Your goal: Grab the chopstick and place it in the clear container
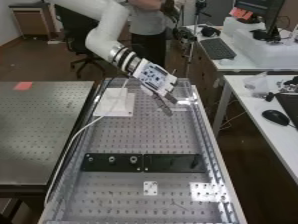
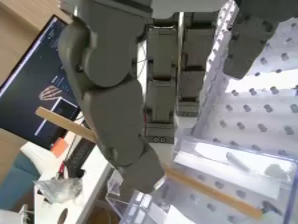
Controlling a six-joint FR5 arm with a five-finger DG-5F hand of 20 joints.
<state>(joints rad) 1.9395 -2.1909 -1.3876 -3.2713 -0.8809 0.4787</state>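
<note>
On my left stands a perforated table (image 1: 40, 140), its near long edge parted from my bench (image 1: 153, 135) by a narrow dark gap. A white cable (image 1: 68, 145) runs along the bench's left edge. Toward the far end, just inside that edge, a white block (image 1: 114, 102) sits close by me. To its right, my hand (image 1: 154, 77) hangs above the bench's far part, nearer the right edge than the left. Nearer the viewer, black plates (image 1: 143, 163) lie across the bench. Past the right edge comes a gap, then a white desk (image 1: 249, 111).

In the wrist view my hand is closed narrowly on the chopstick (image 2: 65, 123), which passes behind my thumb (image 2: 120, 117), both ends jutting out. One end reaches over the clear container (image 2: 249, 151). Pale shapes show through its walls; I cannot tell whether they lie inside.
</note>
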